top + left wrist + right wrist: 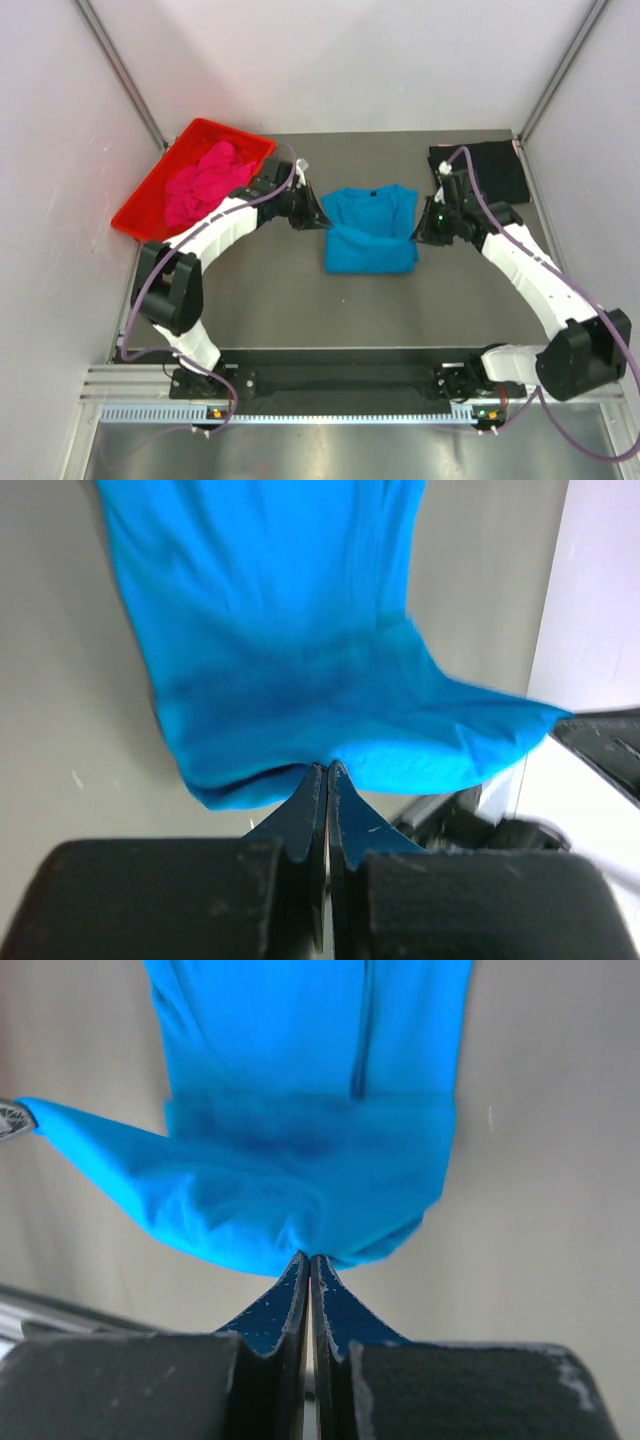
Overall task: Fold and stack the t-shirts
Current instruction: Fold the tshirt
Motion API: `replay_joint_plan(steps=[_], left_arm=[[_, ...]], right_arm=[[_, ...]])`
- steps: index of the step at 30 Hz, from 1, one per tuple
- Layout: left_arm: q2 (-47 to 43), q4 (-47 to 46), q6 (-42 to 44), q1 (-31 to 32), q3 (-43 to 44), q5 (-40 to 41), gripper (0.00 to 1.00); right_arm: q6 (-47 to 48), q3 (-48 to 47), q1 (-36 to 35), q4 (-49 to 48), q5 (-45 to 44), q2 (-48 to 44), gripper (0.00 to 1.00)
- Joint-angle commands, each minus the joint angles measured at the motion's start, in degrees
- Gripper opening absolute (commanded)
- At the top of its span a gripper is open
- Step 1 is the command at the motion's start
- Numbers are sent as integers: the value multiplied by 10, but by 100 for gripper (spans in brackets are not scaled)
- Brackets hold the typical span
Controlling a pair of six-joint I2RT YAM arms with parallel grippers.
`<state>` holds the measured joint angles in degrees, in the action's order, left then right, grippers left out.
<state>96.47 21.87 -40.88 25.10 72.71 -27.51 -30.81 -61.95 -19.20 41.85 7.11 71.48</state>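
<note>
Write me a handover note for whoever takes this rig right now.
Grippers: left gripper shut on the turquoise shirt at its left edge; right gripper shut on its right edge.
The turquoise shirt lies mid-table, partly folded.
The black shirt sits at the far right corner and looks folded.
The pink shirt is bunched in the red tray, unfolded.
Left to do: finish this fold, fold the pink, stack all three.

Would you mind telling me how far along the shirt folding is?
Done: the black shirt looks folded at the far right corner. In hand: the blue shirt, half folded, pinched by the left hand and right hand. Left: the pink shirt lies crumpled in the tray; nothing stacked yet.
</note>
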Motion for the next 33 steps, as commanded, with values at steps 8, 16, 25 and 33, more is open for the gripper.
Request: replay_joint_plan(steps=[8,16,25,33], left_arm=[[137,-122,13,-73,163,-81,0],[269,-245,-45,-93,262,-137,0],[418,-240,-53,-107,399,-114,1],[470,-256,-76,-129,469,-122,6]], right_arm=[[65,-204,57,-14,0,174,0],[102,-302,80,-55,42,318,0],[104,-378,104,-111,43,458,3],[94,-389,122,-175,48,477,27]])
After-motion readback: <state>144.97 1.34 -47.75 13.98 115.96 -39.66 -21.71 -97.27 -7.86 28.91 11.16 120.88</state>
